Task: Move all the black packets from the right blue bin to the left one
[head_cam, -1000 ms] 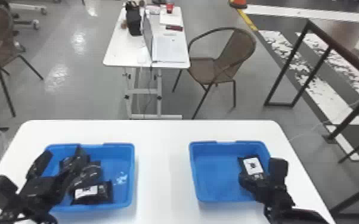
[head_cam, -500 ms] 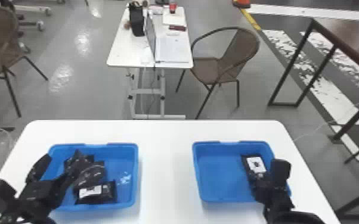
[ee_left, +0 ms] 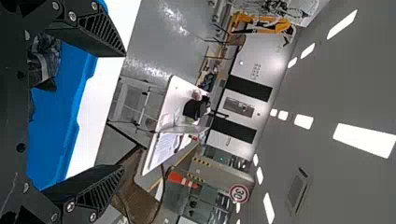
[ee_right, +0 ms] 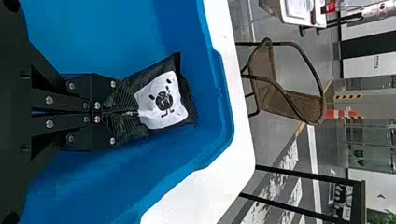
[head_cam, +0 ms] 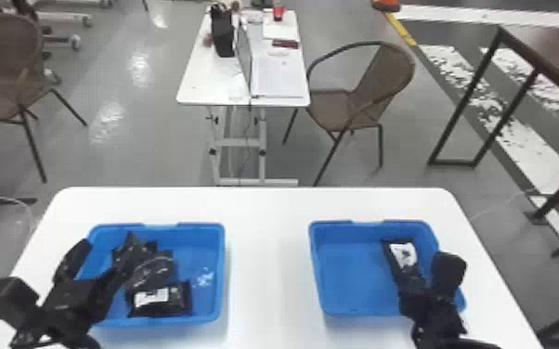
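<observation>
The right hand (head_cam: 411,281) pinches a packet (head_cam: 403,253), jutting past closed fingers, in the right bin (head_cam: 350,278); the left hand (head_cam: 104,255) gapes, empty, over the left bin (head_cam: 206,299).

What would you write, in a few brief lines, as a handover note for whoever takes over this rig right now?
Right hand: shut on a black packet, in the right bin.
Left hand: open, by the outer side of the left bin.
Done: several packets lie heaped in the left bin.
Left: the gripped packet must go to the left bin.
</observation>
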### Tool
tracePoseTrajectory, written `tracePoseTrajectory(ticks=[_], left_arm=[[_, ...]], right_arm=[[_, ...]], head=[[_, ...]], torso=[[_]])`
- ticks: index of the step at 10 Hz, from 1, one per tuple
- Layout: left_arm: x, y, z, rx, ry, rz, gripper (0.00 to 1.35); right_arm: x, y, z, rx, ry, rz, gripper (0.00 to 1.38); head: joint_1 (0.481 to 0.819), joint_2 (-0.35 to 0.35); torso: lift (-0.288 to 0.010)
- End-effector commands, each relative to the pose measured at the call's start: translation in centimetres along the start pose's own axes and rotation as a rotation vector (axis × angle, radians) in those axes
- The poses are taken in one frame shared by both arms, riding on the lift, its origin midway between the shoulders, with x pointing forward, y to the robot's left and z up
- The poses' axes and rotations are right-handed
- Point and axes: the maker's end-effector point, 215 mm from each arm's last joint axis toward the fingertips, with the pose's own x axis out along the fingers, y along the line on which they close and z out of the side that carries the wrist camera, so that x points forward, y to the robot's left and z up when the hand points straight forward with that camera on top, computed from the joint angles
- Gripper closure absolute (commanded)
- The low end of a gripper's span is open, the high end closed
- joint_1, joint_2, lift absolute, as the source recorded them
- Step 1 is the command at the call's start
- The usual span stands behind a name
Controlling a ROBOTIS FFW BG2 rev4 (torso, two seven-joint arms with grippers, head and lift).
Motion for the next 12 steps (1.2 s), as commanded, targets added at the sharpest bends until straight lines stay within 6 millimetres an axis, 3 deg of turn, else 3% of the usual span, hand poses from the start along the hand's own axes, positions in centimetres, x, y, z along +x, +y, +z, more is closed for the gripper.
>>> tracePoseTrajectory(ticks=[1,2,4,7,9,10,12], left_arm=[[0.2,-0.2,0.4,0.010,-0.012,-0.003,0.18],[0.4,-0.3,1.0,0.021,-0.027,-0.007,0.18],[0.9,-0.7,2.0,0.021,-0.049,-0.014,0.18],[2.8,-3.4,3.9,-0.027,-0.057,-0.063,0.18],[4.4,-7.4,3.7,-0.147,-0.011,-0.135,0.18],[5.2,-10.2,4.1,-0.211,0.007,-0.186,0.18],[6.4,-15.4,5.7,-0.352,-0.011,-0.281,0.18]], right_arm=[[-0.6,1.4,1.3,0.022,-0.041,0.033,1.17],[-1.4,3.6,3.4,0.025,-0.094,0.105,1.17],[-3.5,10.0,9.3,-0.046,-0.208,0.320,1.17],[-8.7,24.0,15.3,-0.170,-0.303,0.724,1.17],[-12.0,31.4,16.6,-0.238,-0.323,0.929,1.17],[-13.4,33.7,16.7,-0.265,-0.326,0.997,1.17],[-14.9,36.3,16.2,-0.275,-0.309,1.078,1.17]], head=[[0.695,-0.077],[0.695,-0.072],[0.695,-0.028],[0.695,0.061],[0.695,0.136],[0.695,0.157],[0.695,0.162]], torso=[[0.000],[0.000],[0.000],[0.000],[0.000],[0.000],[0.000]])
